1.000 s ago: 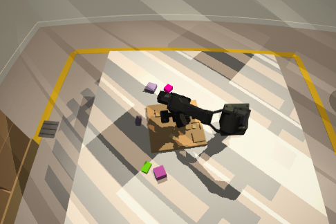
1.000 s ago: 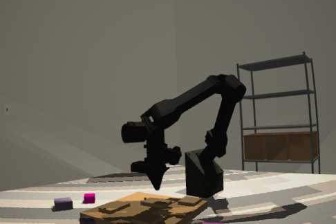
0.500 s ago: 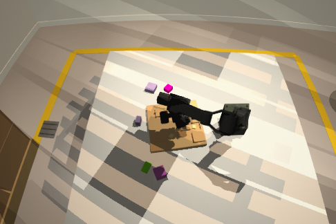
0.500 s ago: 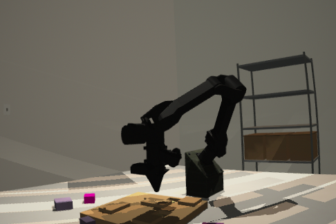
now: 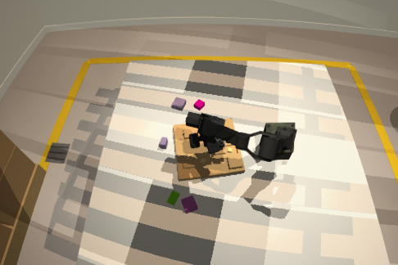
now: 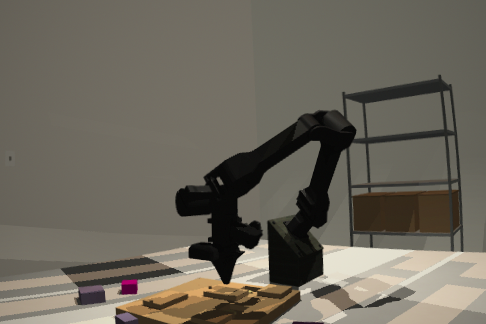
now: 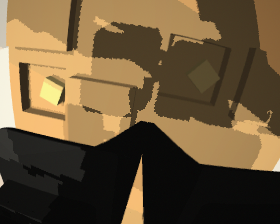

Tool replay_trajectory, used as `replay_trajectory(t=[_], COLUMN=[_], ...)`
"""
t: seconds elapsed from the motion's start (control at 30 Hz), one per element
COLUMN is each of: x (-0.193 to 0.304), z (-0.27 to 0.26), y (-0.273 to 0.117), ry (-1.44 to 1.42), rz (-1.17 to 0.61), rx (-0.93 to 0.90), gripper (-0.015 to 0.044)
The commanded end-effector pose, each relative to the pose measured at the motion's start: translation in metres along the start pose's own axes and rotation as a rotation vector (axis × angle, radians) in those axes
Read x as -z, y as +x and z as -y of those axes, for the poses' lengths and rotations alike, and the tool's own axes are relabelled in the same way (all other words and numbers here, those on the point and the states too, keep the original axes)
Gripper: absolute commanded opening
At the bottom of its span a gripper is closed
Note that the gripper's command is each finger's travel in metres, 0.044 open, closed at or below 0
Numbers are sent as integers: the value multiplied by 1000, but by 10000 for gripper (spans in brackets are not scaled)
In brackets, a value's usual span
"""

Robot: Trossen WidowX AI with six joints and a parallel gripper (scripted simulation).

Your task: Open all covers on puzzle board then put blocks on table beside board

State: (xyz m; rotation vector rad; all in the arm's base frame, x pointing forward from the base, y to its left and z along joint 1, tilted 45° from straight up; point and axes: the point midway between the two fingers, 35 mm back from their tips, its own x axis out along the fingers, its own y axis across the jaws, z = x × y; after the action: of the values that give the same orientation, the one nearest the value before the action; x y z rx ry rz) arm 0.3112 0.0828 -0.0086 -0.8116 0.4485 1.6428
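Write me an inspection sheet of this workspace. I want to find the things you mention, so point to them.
Surface: patchwork of beige, grey and dark patches, partly shadowed.
Job's things: tan wooden puzzle board (image 5: 186, 172) (image 6: 132, 308) (image 7: 225, 145); pale yellow block (image 5: 229, 150) (image 7: 51, 91) and shadowed yellowish block (image 7: 204, 76), each in an open well.
Clutter: five loose blocks in magenta, green, purple and mauve tones beside the board; whether they belong to the job, cannot tell.
End effector (image 5: 205, 143) (image 6: 226, 281) (image 7: 145, 128): shut, empty, above the board.
Cables: nothing seen.
Surroundings: plain walls; grey metal shelf rack (image 6: 348, 169) holding brown boxes (image 6: 400, 211).
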Motion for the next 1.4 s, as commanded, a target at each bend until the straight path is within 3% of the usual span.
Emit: replay_trajectory(t=[0.0,1.37], x=[1,-2], z=[-3,-9], y=[6,40], ry=[11,11], rz=[7,10], rx=[-7,-7], gripper=[0,0])
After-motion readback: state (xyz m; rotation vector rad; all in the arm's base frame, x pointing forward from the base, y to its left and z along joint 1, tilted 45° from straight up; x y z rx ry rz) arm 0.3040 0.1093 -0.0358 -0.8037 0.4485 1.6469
